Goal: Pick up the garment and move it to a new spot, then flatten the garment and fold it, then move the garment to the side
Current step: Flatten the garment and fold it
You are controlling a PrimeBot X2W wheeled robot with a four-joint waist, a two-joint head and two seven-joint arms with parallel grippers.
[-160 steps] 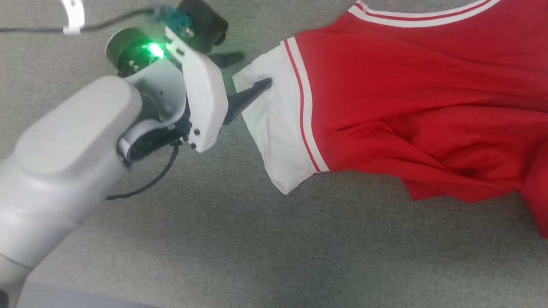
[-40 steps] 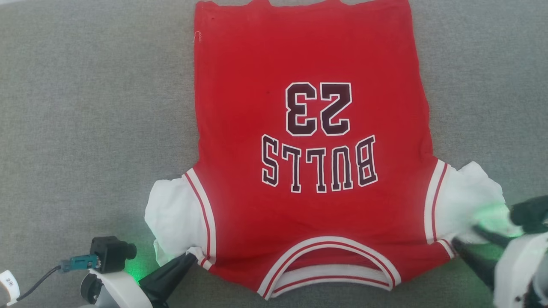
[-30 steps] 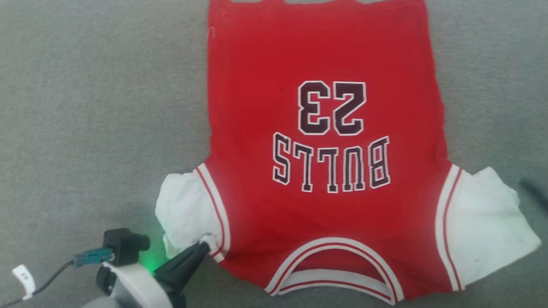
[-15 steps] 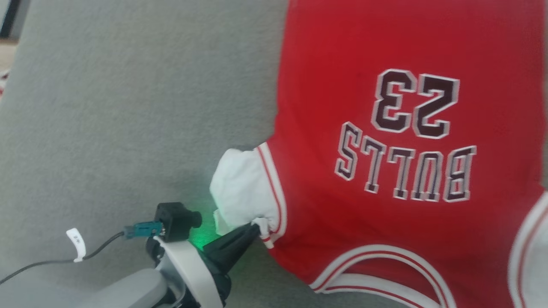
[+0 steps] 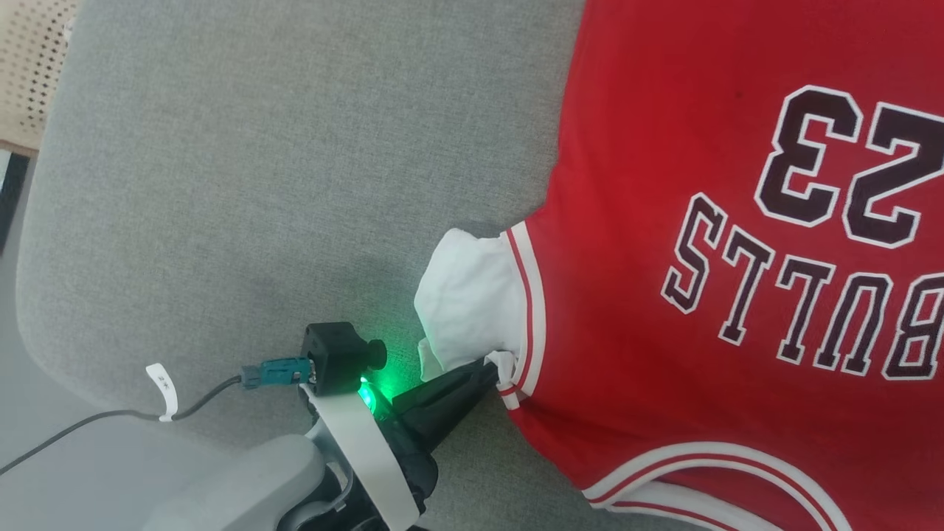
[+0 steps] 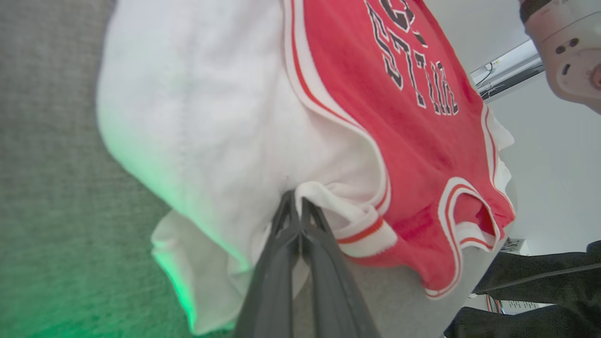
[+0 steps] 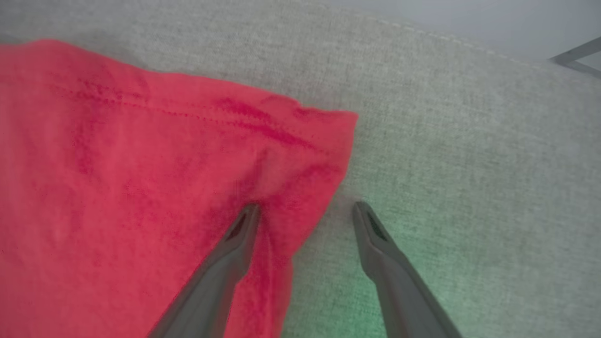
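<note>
The garment [image 5: 700,221] lay spread flat on a grey upholstered surface [image 5: 258,184], front up, with its dark white-edged lettering [image 5: 804,295] reading upside down from the head camera. The left gripper [image 5: 487,369] sat at the garment's near sleeve. Its two dark fingers were pressed together and pinched a small fold of fabric where the white sleeve panel [image 5: 464,295] met the red-and-white striped trim [image 6: 361,230]. At the garment's plain red hem corner [image 7: 328,126], the right gripper [image 7: 306,206] stood with its fingers spread wide. One finger was over the red cloth and the other over the grey surface just beside the garment's edge, and nothing was clamped between them.
</note>
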